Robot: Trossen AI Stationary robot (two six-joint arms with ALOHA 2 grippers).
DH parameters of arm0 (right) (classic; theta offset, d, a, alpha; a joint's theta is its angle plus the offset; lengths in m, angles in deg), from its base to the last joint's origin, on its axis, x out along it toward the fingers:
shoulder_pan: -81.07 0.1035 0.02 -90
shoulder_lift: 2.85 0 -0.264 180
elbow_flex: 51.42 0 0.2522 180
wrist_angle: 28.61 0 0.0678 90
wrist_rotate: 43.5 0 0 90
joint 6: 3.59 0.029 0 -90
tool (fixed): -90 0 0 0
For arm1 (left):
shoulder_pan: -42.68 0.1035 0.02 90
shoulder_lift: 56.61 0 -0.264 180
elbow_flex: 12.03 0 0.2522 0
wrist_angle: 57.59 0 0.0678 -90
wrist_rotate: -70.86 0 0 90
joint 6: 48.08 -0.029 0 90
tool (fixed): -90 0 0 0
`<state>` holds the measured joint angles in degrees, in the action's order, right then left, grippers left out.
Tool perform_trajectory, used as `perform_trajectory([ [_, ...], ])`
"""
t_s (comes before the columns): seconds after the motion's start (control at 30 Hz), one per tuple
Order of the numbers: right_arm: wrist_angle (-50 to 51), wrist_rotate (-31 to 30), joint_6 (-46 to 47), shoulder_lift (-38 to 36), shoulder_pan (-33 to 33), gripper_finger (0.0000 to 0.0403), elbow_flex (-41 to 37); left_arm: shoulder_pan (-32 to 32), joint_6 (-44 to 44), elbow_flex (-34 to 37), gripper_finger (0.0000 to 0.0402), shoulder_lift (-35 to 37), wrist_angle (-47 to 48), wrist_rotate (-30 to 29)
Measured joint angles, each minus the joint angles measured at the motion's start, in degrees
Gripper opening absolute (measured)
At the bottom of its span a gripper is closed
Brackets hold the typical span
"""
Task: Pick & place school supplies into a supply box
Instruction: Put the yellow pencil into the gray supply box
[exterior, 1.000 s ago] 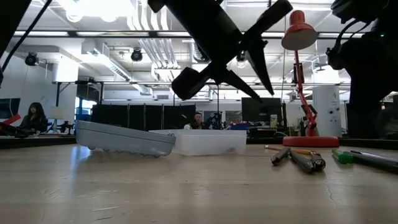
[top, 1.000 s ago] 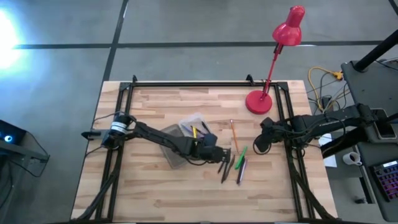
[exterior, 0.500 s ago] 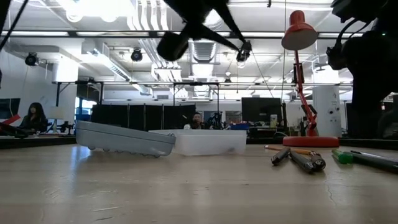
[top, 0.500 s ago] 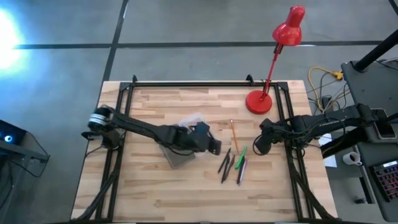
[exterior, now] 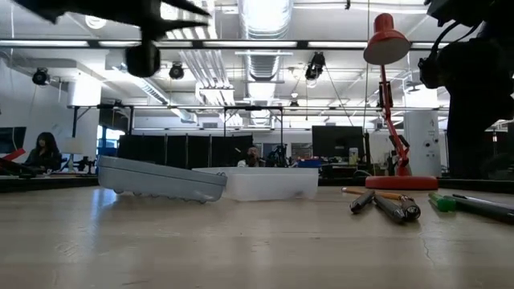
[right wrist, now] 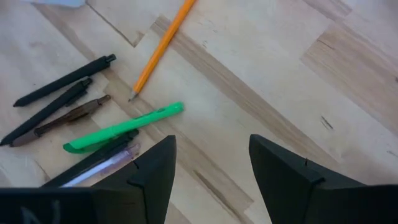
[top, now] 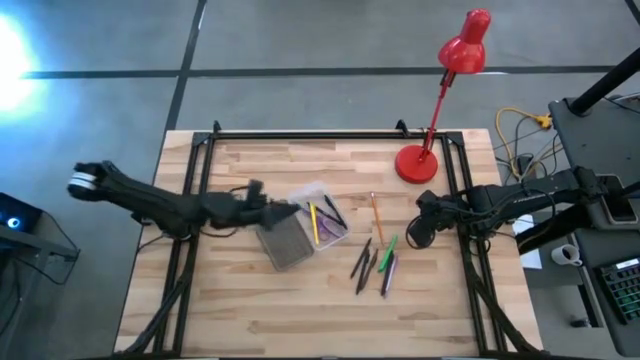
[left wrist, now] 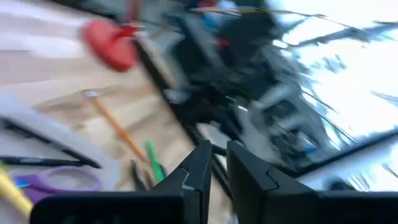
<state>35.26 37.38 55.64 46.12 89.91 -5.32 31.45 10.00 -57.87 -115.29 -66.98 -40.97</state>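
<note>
Table (top: 250,300): pale wooden slats in a black frame, carrying everything below.
Red desk lamp (top: 440,95): round base on the table's far right corner, head leaning out past the edge.
Left arm: stretched high from the table's left side toward the box; its hand (top: 268,208) hangs well above the box's left edge, fingers (left wrist: 205,171) nearly together, only a thin slit between them, nothing in them.
Right arm: parked at the right rim; its hand (top: 418,235) hangs above bare wood right of the loose pens, fingers (right wrist: 155,171) apart and empty.
Supply box (top: 330,235): open, left of table centre, the clear tray toward the far side, the ribbed grey half (top: 285,243) folded out toward the near side.
Inside the tray: a yellow pencil (top: 313,222), a black pen (top: 335,211), purple scissors handles (left wrist: 59,182).
Loose on the table, right of the box: an orange pencil (right wrist: 163,42), a green pen (right wrist: 124,128), three dark pens (right wrist: 59,102) side by side, a purple pen (right wrist: 99,169) beside the green one.
</note>
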Motion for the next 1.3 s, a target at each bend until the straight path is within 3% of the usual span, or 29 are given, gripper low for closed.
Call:
perform_trajectory([
  [0.13,-0.11,-0.93,0.76,0.00,0.00,0.0194,0.00,-0.82,-20.58,6.79,0.0034,9.01,-11.77,1.87],
  [0.23,-0.64,-1.64,1.13,0.00,-0.07,0.0194,0.00,-0.10,-28.91,10.56,0.0034,15.11,-11.31,1.96],
  [0.3,-2.20,-2.40,1.11,0.00,-0.09,0.0194,0.00,0.62,-31.45,13.26,0.0034,18.30,-11.08,3.12],
  [0.5,-14.04,-7.59,-5.65,1.95,-0.45,0.0194,0.00,2.85,-34.31,21.68,0.0034,27.29,-14.01,15.43],
  [0.73,-16.31,-5.09,1.01,10.78,-4.83,0.0194,0.00,3.33,-42.12,30.46,0.0034,37.21,-20.39,17.08],
  [0.87,-16.29,2.99,7.08,15.79,-6.16,0.0194,0.00,3.42,-44.38,30.74,0.0034,43.49,-13.01,17.17],
  [1.03,-16.57,3.15,14.39,19.65,-6.33,0.0194,0.55,3.42,-46.48,30.53,0.0034,48.40,-3.53,17.26],
  [1.3,-15.96,1.35,13.02,28.80,-8.57,0.0194,8.41,3.42,-45.96,30.76,0.0034,52.17,9.58,17.26],
])
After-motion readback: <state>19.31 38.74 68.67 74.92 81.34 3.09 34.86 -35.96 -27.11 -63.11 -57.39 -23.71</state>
